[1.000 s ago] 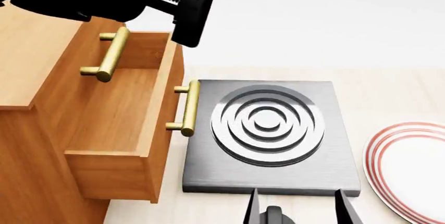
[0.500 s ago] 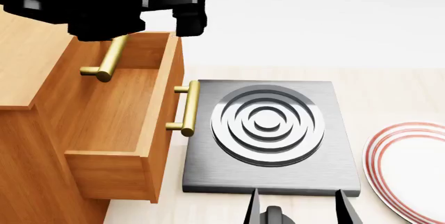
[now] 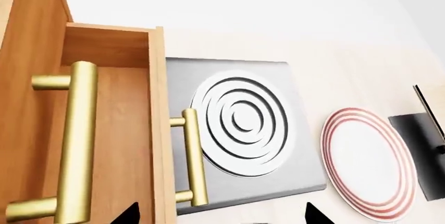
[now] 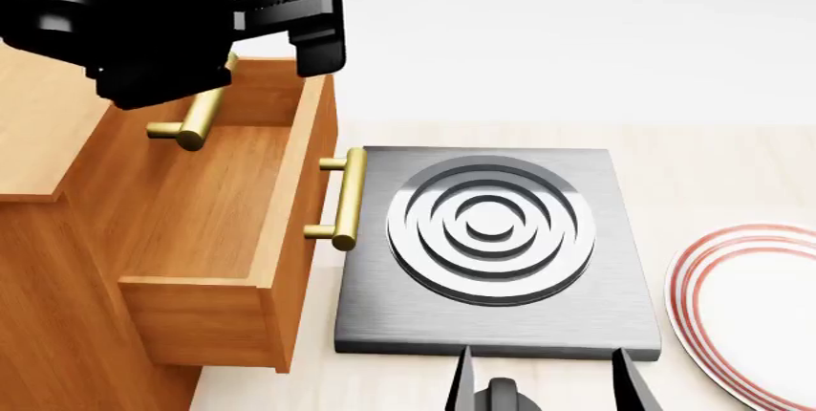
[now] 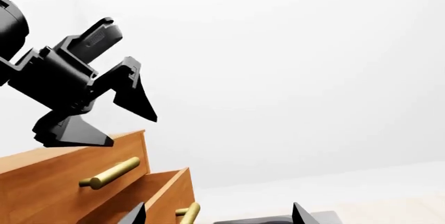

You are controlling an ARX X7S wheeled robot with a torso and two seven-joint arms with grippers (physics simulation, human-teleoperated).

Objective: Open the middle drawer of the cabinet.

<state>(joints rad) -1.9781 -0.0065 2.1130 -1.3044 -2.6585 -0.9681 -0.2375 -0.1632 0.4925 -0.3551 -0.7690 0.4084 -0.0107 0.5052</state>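
The orange-brown cabinet (image 4: 45, 153) stands at the left. Its middle drawer (image 4: 217, 205) is pulled well out, and its brass bar handle (image 4: 342, 199) overhangs the grey burner plate. The drawer also shows in the left wrist view (image 3: 132, 130) and the right wrist view (image 5: 163, 193). My left gripper (image 4: 306, 24) hovers open and empty above the cabinet's top front edge, clear of both handles. It also shows in the right wrist view (image 5: 128, 130). My right gripper (image 4: 546, 384) is open and empty, low at the near edge.
The top drawer's brass handle (image 4: 189, 124) sits above the open drawer, partly hidden by my left arm. A grey burner plate (image 4: 491, 229) with concentric rings lies beside the drawer. A white plate (image 4: 752, 306) with red rings lies at the right.
My left gripper has drawn back to the left and slightly down over the cabinet. The drawer and the right gripper have not moved.
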